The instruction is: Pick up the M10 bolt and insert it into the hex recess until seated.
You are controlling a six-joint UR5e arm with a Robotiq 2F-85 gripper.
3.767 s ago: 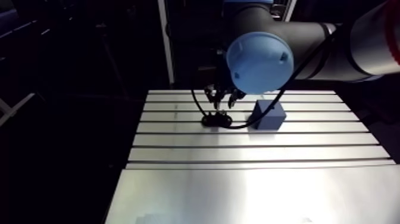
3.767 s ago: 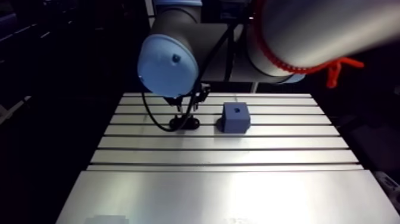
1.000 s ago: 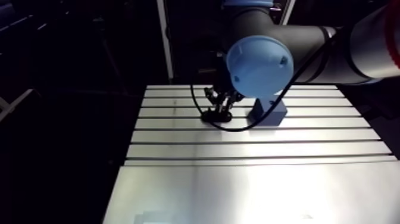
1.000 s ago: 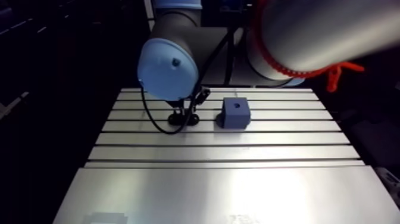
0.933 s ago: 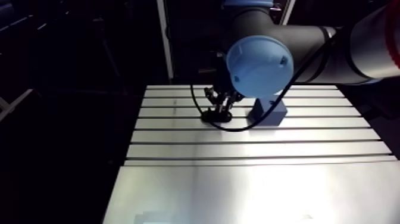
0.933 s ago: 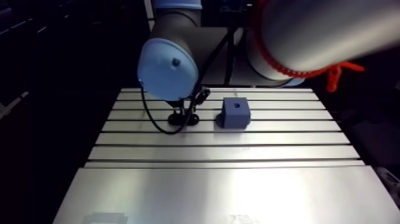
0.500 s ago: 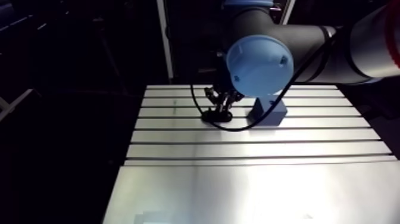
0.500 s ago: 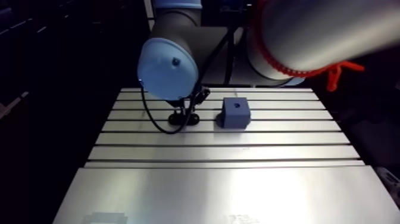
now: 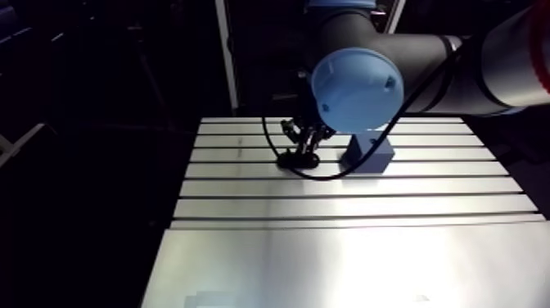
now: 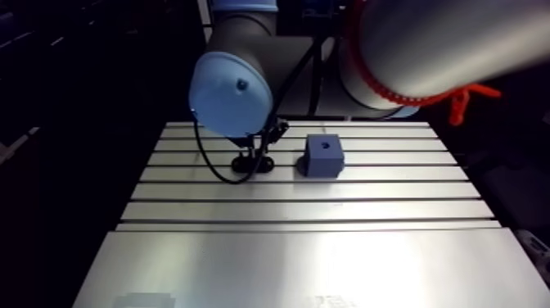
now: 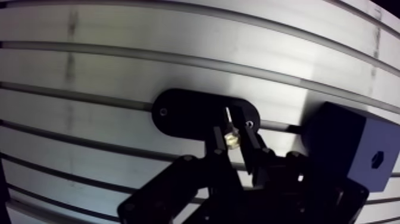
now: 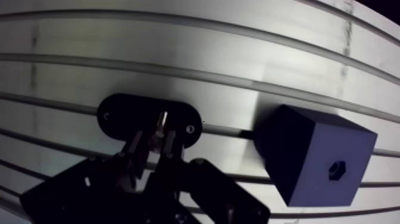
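Arm view: the gripper [image 10: 259, 152] sat low over a black oval holder [image 10: 245, 166] on the slotted table [image 10: 311, 262], with the blue block [image 10: 323, 157] just beside it. Wrist view: the fingers [image 11: 253, 142] were nearly closed, pinching the M10 bolt [image 11: 231, 138] right over that holder, with the block's hex recess [image 12: 337, 169] off to the side.

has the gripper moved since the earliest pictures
Yes. The gripper has come down toward the black holder on the table, and its fingers are shut on the bolt there.
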